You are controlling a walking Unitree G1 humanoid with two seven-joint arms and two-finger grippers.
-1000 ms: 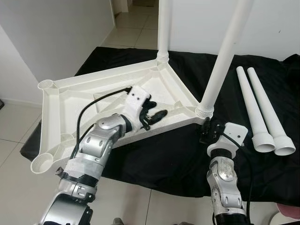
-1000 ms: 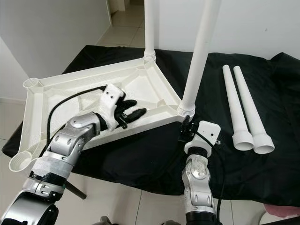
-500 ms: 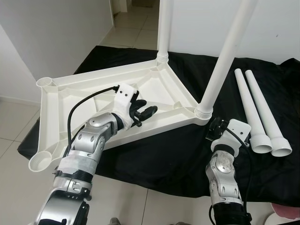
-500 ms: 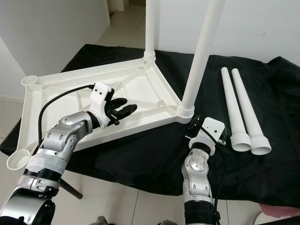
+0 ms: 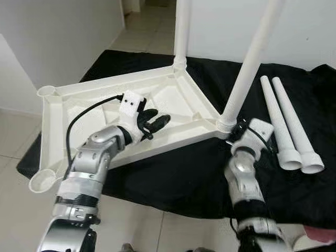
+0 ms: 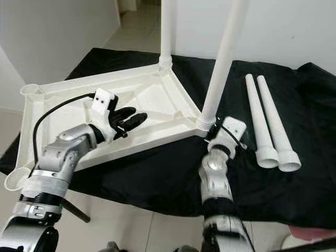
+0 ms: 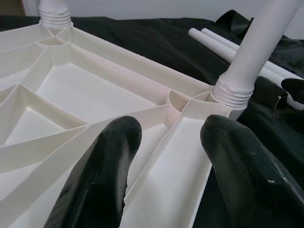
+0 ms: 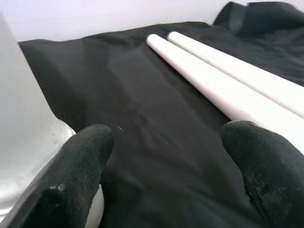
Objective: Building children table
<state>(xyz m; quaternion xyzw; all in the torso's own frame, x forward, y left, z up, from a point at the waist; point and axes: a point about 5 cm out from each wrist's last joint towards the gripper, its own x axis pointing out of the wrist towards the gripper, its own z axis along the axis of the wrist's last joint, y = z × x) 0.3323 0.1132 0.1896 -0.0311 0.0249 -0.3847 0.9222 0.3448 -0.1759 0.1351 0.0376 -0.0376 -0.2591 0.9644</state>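
The white plastic table top [image 5: 84, 105] lies upside down on a black cloth. Two white legs stand in its sockets: one at the far corner [image 5: 181, 31], one at the near right corner [image 5: 247, 68]. Two loose legs [image 5: 281, 123] lie side by side on the cloth to the right. My left gripper [image 5: 157, 122] hovers open over the top's near rim, its fingers [image 7: 102, 175] spread above the ribs. Beside the base of the near right leg [image 8: 23, 142], my right gripper [image 5: 238, 127] stands open with nothing between its fingers, pointing toward the loose legs [image 8: 228, 90].
Two leg sockets stand open on the left side, at the far left corner [image 5: 46, 92] and the near left corner [image 5: 42, 181], which overhangs the cloth's edge. A white wall [image 5: 52, 37] rises on the left. Tiled floor [image 5: 21, 210] lies below.
My left gripper has drawn back to the left along the table top's near rim. My right gripper has moved toward the base of the near right leg.
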